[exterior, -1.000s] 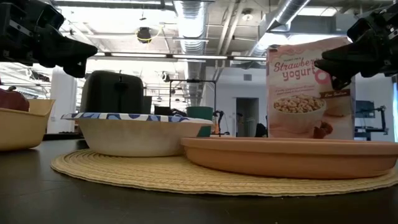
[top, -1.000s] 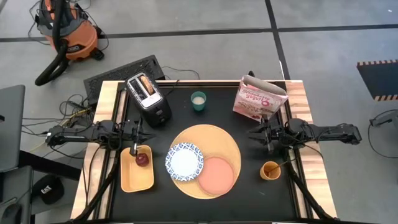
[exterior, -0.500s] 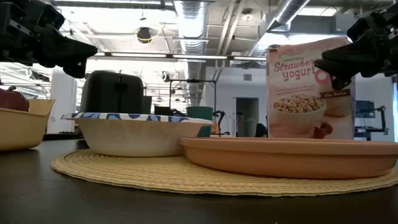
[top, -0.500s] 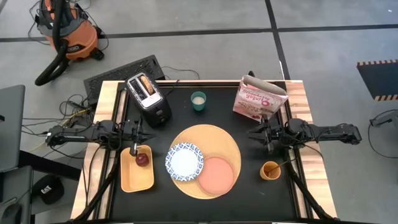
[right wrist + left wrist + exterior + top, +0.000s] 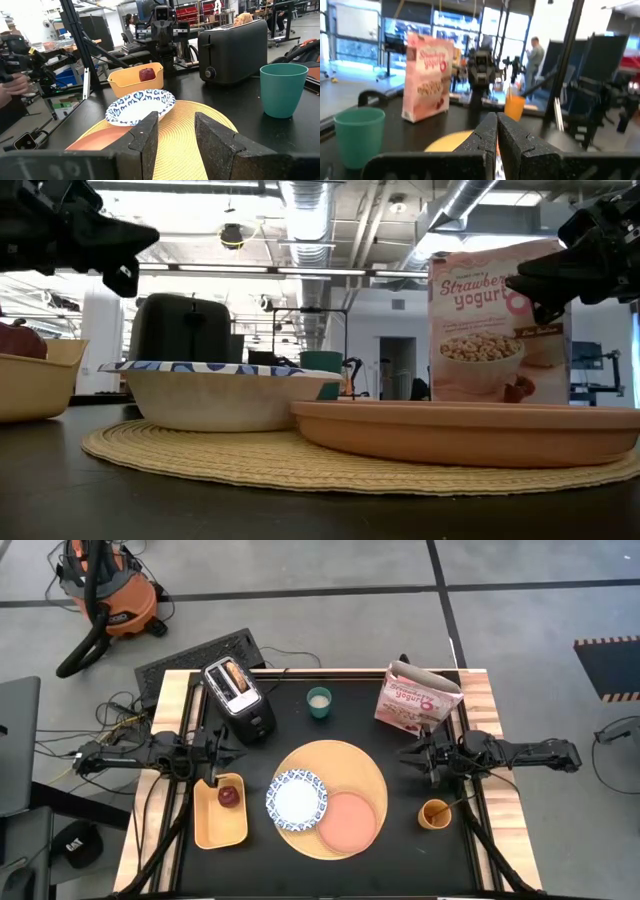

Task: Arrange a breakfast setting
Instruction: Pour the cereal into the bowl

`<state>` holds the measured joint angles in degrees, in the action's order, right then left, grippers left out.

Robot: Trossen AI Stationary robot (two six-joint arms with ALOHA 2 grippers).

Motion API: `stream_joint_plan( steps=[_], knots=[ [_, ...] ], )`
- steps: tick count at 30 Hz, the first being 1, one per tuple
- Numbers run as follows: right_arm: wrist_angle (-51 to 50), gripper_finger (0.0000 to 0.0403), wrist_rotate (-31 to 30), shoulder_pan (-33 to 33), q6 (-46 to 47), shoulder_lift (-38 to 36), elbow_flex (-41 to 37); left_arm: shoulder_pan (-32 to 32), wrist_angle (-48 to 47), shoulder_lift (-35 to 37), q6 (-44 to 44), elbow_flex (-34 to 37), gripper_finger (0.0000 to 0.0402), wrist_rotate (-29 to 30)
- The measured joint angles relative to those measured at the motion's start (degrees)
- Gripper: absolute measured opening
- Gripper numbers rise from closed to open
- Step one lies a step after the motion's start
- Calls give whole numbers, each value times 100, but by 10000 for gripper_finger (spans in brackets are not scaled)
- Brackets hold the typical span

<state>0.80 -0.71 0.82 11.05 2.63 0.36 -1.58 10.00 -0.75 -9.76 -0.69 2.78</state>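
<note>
left gripper (image 5: pixel 214 764) pulled back and raised, above yellow tray (image 5: pixel 208 828)

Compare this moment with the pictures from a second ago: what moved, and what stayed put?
Only the left gripper moved: it pulled back slightly from over the yellow tray toward the table's left edge, fingers closed and empty. The right gripper kept its place, open, beside the cereal box. The apple, bowl, pink plate and orange cup did not shift.
</note>
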Motion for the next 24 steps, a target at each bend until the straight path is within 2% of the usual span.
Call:
stream_joint_plan(
  steps=[6,10,14,24],
  knots=[
    [2,155,-2,0,0,0,-1,0,923,-392,133,2,0,211],
    [2,155,-2,1,-2,0,-2,0,1296,-930,355,-114,0,501],
    [81,155,-4,1,-2,0,-2,2,1928,-1733,414,-282,0,609],
    [140,155,-81,2,13,0,-2,-2,2131,-4251,328,-1444,0,572]
  ],
)
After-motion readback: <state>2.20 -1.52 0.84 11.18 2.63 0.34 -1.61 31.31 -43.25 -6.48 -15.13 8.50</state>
